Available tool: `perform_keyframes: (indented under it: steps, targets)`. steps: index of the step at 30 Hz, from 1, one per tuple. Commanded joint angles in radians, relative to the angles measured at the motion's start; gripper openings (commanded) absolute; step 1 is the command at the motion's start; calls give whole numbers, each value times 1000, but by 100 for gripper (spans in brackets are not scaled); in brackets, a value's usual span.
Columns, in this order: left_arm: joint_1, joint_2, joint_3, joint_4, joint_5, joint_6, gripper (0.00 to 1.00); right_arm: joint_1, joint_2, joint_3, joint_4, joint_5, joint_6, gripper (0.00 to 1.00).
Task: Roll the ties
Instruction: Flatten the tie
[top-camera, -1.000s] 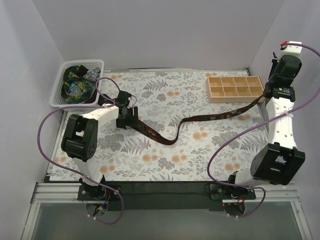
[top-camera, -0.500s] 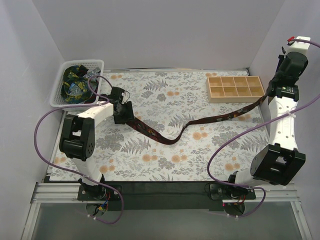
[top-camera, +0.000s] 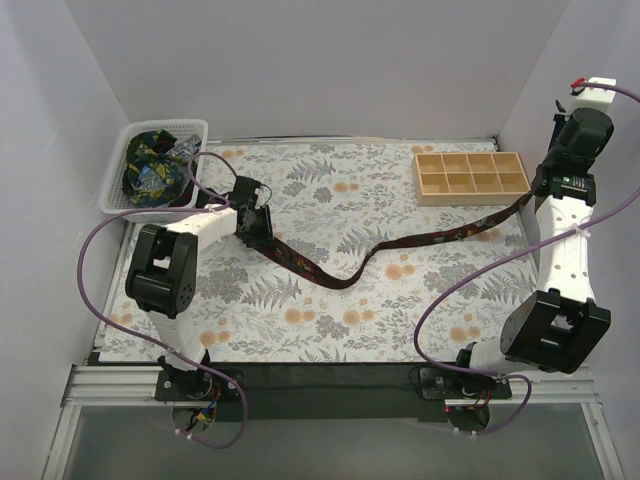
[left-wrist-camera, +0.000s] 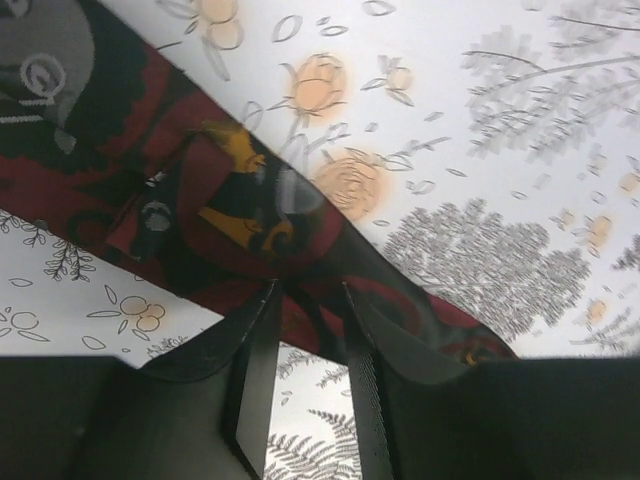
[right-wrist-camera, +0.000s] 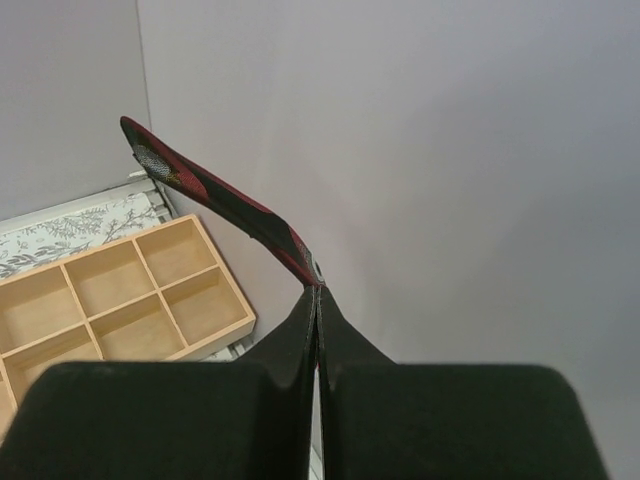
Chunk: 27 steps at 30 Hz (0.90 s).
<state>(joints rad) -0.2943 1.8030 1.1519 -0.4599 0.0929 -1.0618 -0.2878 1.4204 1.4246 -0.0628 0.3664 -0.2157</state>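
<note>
A maroon tie (top-camera: 430, 236) with small yellow prints lies stretched across the floral tablecloth between my two grippers, with an S-bend in its middle. My left gripper (top-camera: 260, 230) is low over the tie's wide end. In the left wrist view (left-wrist-camera: 310, 292) its fingertips are still apart over the tie (left-wrist-camera: 200, 200). My right gripper (top-camera: 537, 194) is raised at the far right, shut on the narrow end. In the right wrist view (right-wrist-camera: 318, 290) the tie's short tail (right-wrist-camera: 215, 190) sticks out past the fingertips. Other dark printed ties (top-camera: 152, 166) lie in a basket.
A white plastic basket (top-camera: 196, 128) stands at the back left, just behind my left arm. A wooden box with several compartments (top-camera: 470, 176) stands at the back right, and also shows in the right wrist view (right-wrist-camera: 120, 300). White walls close in on three sides.
My left gripper has shifted slightly back and to the right over the tie's wide end. My right gripper has lifted a little, and the tie has pulled somewhat straighter.
</note>
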Motion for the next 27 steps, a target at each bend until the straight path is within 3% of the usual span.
perform_keyframes:
  steps: [1, 9, 19, 27]
  targets:
    - [17, 38, 17, 13, -61, -49, 28, -5, -40, 60, 54, 43, -22, 1]
    - [66, 131, 71, 15, -81, -112, 25, -11, -60, 85, 52, 91, -89, 1]
    - [184, 179, 104, -3, -125, -178, 25, -17, -136, -12, 155, 140, -205, 1]
    - [202, 176, 101, -14, -128, -179, 30, -14, -186, -88, 149, -6, -177, 1]
